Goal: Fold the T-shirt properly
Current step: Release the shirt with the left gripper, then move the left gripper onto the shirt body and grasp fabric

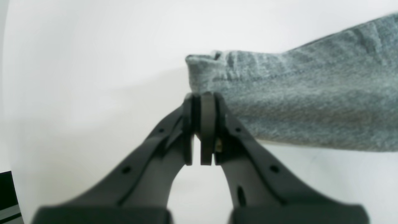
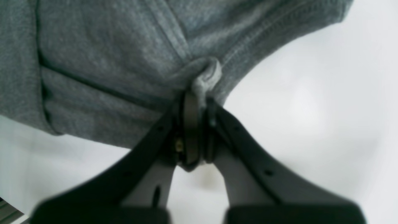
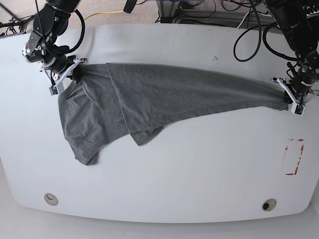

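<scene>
You are looking at the T-shirt stretching across the far half of the white table; your right gripper is pinching a bunched fold near the far left corner; your left gripper is sitting with fingers pressed together at the shirt's narrow end by the right edge, though you cannot tell whether fabric is caught between them.

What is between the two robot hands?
The T-shirt stretches across the white table from the right gripper to the left gripper, shown in the base view.
</scene>
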Robot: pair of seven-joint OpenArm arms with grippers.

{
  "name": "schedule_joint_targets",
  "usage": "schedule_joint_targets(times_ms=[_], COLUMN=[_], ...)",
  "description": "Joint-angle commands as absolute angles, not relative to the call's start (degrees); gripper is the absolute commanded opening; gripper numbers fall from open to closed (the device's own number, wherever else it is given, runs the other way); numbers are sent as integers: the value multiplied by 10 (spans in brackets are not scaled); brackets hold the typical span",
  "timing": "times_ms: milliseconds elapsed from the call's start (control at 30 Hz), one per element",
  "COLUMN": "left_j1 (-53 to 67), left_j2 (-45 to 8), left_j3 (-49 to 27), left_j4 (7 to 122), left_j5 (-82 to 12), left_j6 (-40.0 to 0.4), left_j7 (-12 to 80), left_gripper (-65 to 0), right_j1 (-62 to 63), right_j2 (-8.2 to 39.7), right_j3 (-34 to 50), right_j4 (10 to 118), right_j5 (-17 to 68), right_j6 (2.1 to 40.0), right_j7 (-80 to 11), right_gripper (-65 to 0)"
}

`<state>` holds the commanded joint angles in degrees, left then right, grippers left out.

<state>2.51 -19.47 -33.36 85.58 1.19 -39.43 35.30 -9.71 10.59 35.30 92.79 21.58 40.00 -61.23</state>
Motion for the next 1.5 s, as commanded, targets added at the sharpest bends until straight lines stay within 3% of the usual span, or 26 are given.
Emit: schedule_joint_targets(times_ms=[67, 267, 333, 467, 733, 1033, 1233, 1500], left_j1=[24, 20, 20, 20, 21, -25, -79, -124], left_j2=[-200, -201, -201, -199, -197, -153, -111, -115], left_j3=[-333, -373, -387, -395, -354, -236, -152, -52], left_j4=[854, 862, 878, 938, 1044, 1042, 963, 837], left_j5=[12, 11, 10, -3, -175, -189, -189, -189], left_j6=[-400, -400, -400, -400, -400, -400, -400, -400], left_j7=[370, 429, 441, 496, 590, 589, 562, 522], left_gripper=[-597, -189, -136, -133, -133, -133, -133, -133], right_j1=[-96, -95, -94, -94, -89, -87, -79, -79], right_j2=[106, 105, 104, 99, 94, 94, 81, 78], right_j3=[353, 353, 351, 351, 351, 351, 352, 352], right_j4=[928, 928, 928, 928, 928, 927, 927, 938], right_j5=[216, 216, 216, 216, 216, 216, 216, 214], right_j6=[400, 400, 400, 400, 400, 400, 400, 400], right_j7=[-612, -612, -612, -612, -612, -612, -612, -612], right_gripper=[-650, -650, -650, -650, -650, -650, -650, -650])
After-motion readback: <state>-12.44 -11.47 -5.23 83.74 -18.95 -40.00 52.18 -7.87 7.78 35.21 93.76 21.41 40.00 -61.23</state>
